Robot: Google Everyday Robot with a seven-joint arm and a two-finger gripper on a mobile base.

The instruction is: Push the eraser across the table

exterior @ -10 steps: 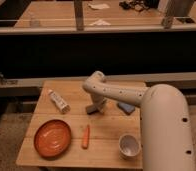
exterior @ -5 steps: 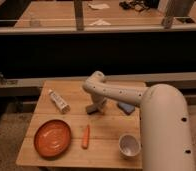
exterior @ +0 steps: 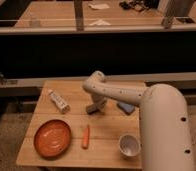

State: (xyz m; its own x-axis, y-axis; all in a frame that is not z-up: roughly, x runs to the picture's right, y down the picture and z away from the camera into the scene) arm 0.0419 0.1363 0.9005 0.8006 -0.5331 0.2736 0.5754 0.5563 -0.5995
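The eraser (exterior: 125, 107) is a small flat blue-grey block. It lies on the wooden table (exterior: 111, 129), right of centre and partly behind my white arm (exterior: 136, 97). My gripper (exterior: 93, 108) is down at the table surface near the middle. It is to the left of the eraser, with a short gap between them. The arm reaches in from the lower right and bends over the eraser.
A white tube (exterior: 58, 101) lies at the back left. An orange plate (exterior: 52, 137) sits at the front left. A carrot (exterior: 85, 136) lies beside the plate. A white cup (exterior: 129, 145) stands at the front right. A dark counter and rail run behind the table.
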